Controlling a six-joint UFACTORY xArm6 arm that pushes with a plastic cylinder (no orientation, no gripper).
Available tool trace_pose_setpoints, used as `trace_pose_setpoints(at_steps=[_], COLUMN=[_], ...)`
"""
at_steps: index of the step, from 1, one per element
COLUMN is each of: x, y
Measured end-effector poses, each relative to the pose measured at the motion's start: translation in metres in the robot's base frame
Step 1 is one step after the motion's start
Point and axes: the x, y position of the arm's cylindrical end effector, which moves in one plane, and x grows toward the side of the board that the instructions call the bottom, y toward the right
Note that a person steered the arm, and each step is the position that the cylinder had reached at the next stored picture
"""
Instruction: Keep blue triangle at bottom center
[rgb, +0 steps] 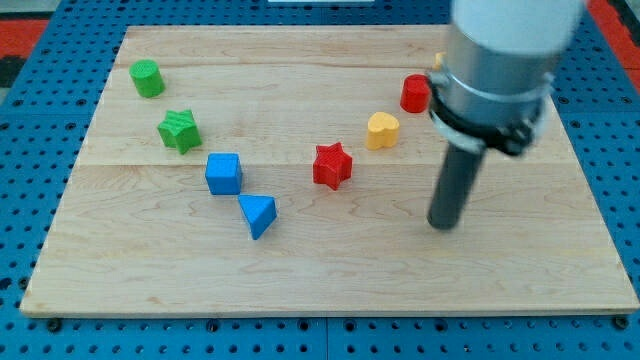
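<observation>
So, biggest thing first: the wooden desk (330, 280) takes up nearly the whole view, and I'll place everything off the red star (332, 165) sitting roughly mid-board.

The arm comes down to the right of the red star, and my tip (441, 226) rests on bare wood to the star's right and a bit toward the view's bottom, well apart from every block. There's no pincer on this rig at all, only the rod, so nothing to call open or closed.

The blue triangle (258, 215) is left of the red star and lower, already in the lower-middle zone though a touch left of dead centre. My guess is the tip sits away because the triangle is close to where it belongs, so nudging it isn't urgent.

The blue cube (224, 173) is just beside the triangle, left of the star. That could get in the way if I push from that side.

Further left of the star: a green star (179, 131) and, higher up, a green cylinder (147, 78).

Up and right of the red star: a yellow heart (382, 130), then a red cylinder (415, 94) partly tucked against the arm's body.
</observation>
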Motion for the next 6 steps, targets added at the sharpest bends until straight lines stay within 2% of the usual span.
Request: trace_pose_setpoints(at_steps=[1,2,3,4,5,6], x=[0.068,0.023,-0.002,-0.051,-0.043,-0.017], y=[-0.065,-0.199,-0.270,-0.251,-0.117,-0.107])
